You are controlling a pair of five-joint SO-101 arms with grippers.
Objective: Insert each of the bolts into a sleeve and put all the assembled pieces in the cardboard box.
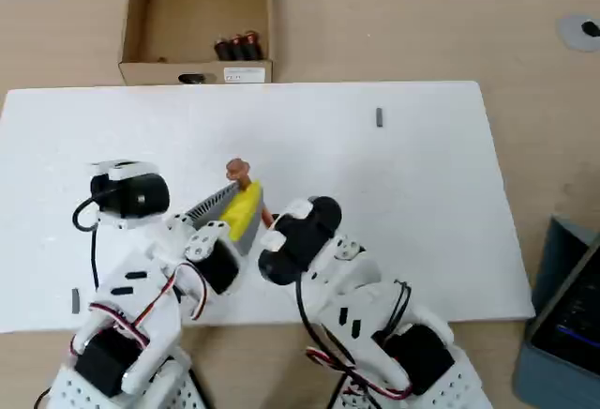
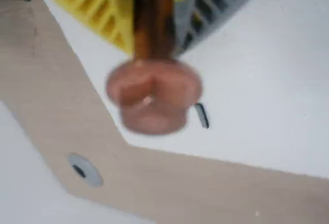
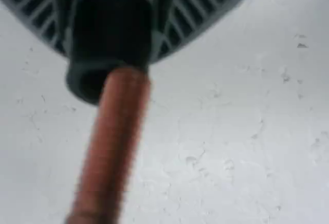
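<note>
We find L gripper (image 2: 154, 23) clamped on bolt (image 2: 153, 98), R gripper (image 3: 110, 23) on sleeve (image 3: 108, 44); shank coaxial w/ sleeve, tip at its mouth.

White board (image 1: 422, 221) toward cardboard box (image 1: 150, 72) passable; box walls, 3 pieces (image 1: 238, 48) in corner obstruct.

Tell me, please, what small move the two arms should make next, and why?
Probably push the bolt deeper into the sleeve. The right claw grips the dark sleeve and the left claw grips the bolt near its head. Only the bolt's tip seems to sit in the sleeve's mouth, with much of the shaft bare.
</note>
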